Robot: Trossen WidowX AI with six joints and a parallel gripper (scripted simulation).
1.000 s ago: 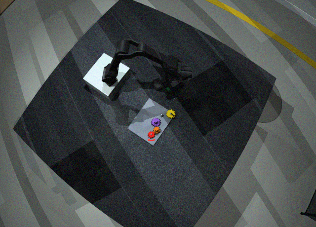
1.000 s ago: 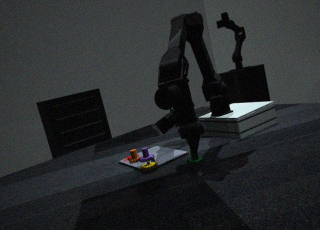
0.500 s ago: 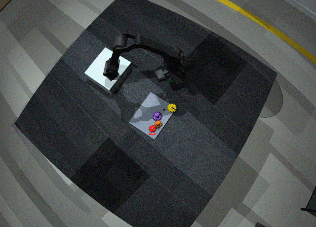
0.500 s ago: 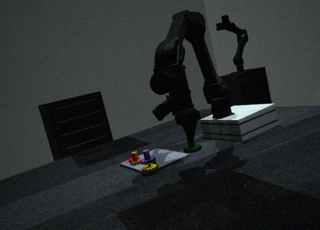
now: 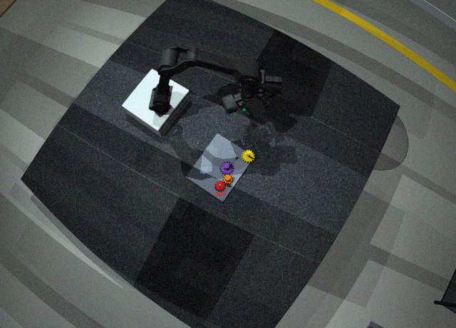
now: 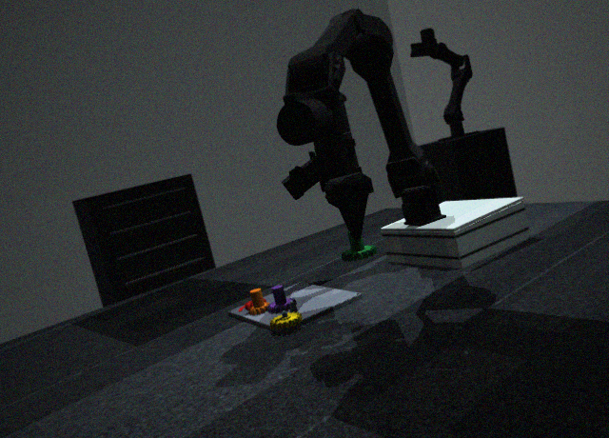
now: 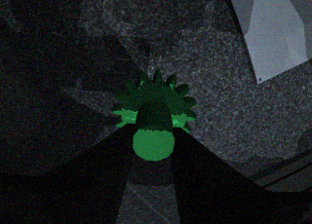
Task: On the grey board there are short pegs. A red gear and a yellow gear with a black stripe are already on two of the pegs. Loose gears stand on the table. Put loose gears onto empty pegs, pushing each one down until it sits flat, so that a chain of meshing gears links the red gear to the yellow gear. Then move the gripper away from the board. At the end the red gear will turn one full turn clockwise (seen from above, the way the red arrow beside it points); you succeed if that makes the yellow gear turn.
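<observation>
My gripper [image 6: 356, 234] [image 7: 154, 132] is shut on the knob of the green gear [image 6: 359, 252] [image 7: 157, 94] and holds it above the table, off the board. Only a bit of the green gear [image 5: 244, 111] shows beneath the arm in the top view. The grey board [image 5: 217, 143] [image 6: 339, 294] [image 7: 273, 63] carries the red gear [image 5: 218, 187], the orange gear [image 5: 228, 179] [image 6: 256, 306] beside it, the purple gear [image 5: 226, 167] [image 6: 281, 304] and, at its corner, the yellow gear [image 5: 248, 157] [image 6: 285, 322]. A small peg [image 5: 236, 157] stands between purple and yellow. Exact tooth contact is too small to tell.
The arm's white base block [image 5: 140, 100] [image 6: 491, 211] stands on the dark table [image 5: 294, 207] [image 6: 196, 374], beyond the board. The orange and purple knobs stick up from the board. The red arrow [image 5: 219, 194] lies beside the red gear.
</observation>
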